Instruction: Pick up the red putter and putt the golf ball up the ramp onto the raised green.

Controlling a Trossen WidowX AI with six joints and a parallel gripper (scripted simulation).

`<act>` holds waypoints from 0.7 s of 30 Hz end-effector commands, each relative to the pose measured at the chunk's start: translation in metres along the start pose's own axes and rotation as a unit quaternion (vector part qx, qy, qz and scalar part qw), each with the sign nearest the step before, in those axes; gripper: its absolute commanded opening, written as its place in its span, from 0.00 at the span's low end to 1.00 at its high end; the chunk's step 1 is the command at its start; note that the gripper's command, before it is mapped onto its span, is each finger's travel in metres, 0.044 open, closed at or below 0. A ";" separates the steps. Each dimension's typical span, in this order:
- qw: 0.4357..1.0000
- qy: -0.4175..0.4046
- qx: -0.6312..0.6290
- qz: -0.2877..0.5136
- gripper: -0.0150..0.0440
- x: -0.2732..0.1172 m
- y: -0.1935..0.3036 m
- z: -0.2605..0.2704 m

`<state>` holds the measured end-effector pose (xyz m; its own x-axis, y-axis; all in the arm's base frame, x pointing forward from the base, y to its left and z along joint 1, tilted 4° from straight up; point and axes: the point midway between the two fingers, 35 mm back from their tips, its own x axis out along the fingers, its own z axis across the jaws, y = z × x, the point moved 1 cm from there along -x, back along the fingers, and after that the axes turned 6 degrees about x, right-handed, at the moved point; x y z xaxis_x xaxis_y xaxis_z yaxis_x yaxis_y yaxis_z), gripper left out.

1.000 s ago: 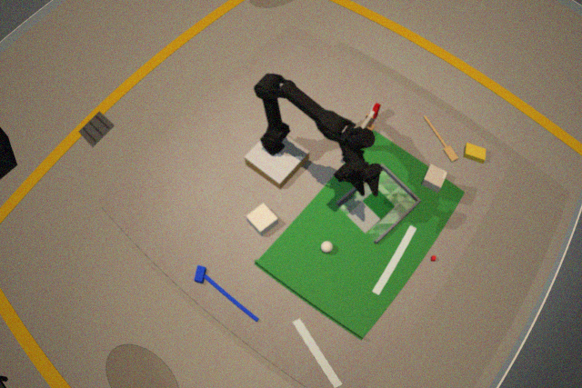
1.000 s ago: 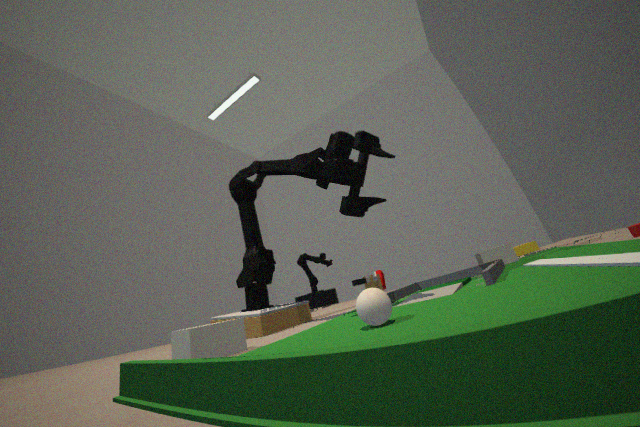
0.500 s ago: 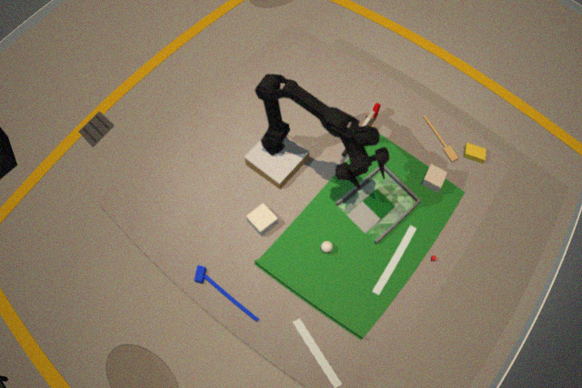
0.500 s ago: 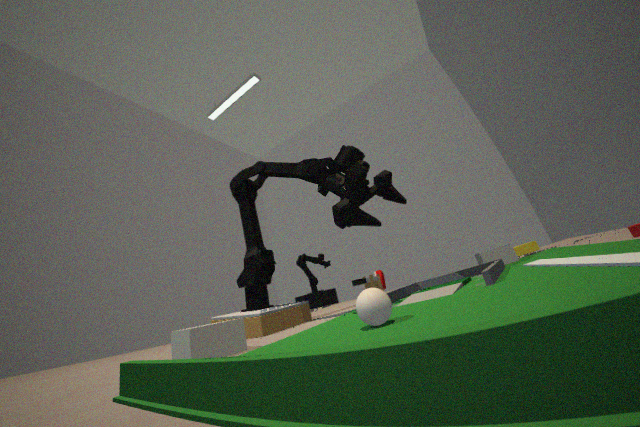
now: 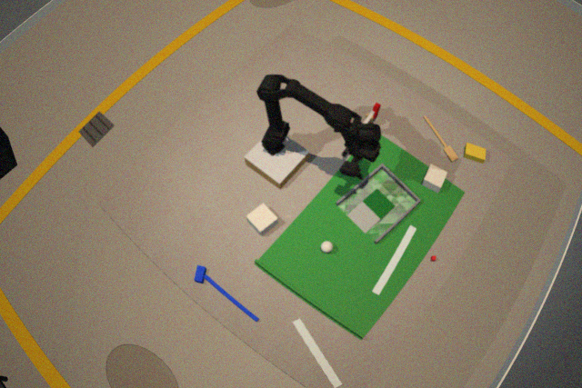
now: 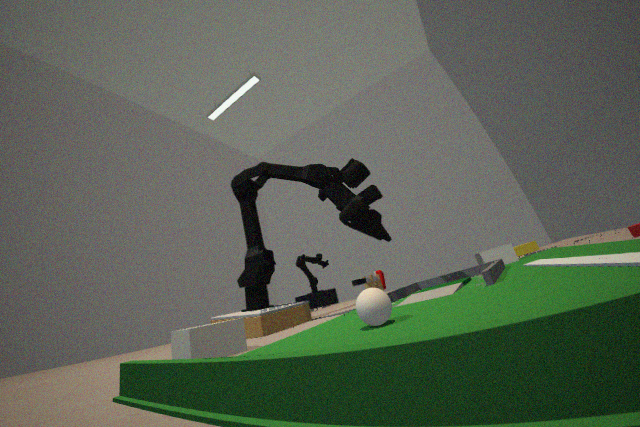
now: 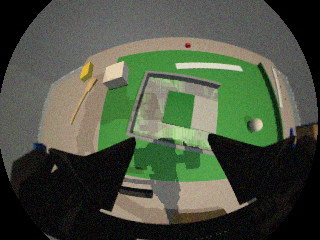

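Note:
The red putter (image 5: 376,109) (image 6: 381,279) lies beyond the mat's far end, its shaft partly hidden by the arm. My gripper (image 6: 386,237) (image 7: 172,139) is open and empty, pointing down and forward above the mat near the walled area. The white golf ball (image 5: 326,246) (image 6: 373,306) (image 7: 255,124) rests on the green mat (image 5: 310,275) (image 6: 491,313) (image 7: 237,100). The pale ramp (image 5: 363,217) (image 6: 431,294) (image 7: 205,114) leads to the raised green (image 5: 378,203) (image 7: 178,108), a darker square inside grey walls (image 5: 397,222) (image 7: 185,79).
A blue putter (image 5: 230,295) and a tan putter (image 5: 436,133) (image 7: 80,105) lie off the mat. White blocks (image 5: 261,218) (image 7: 116,75), a yellow block (image 5: 475,152) (image 7: 86,71), a red cube (image 5: 433,258) (image 7: 188,45) and white strips (image 5: 394,260) (image 7: 209,66) surround the course.

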<state>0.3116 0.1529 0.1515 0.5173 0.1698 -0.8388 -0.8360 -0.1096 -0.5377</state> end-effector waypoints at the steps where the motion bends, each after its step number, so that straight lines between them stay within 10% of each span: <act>1: 0.891 -0.120 -0.426 0.104 1.00 -0.001 0.067 0.039; 12: 0.698 -0.236 -0.666 0.119 1.00 -0.014 0.114 0.059; 21: 0.696 -0.237 -0.667 0.119 1.00 -0.015 0.116 0.059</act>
<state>0.2234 0.1908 0.1143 0.1286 0.2588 -0.9573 -0.1067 -0.9561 -0.2728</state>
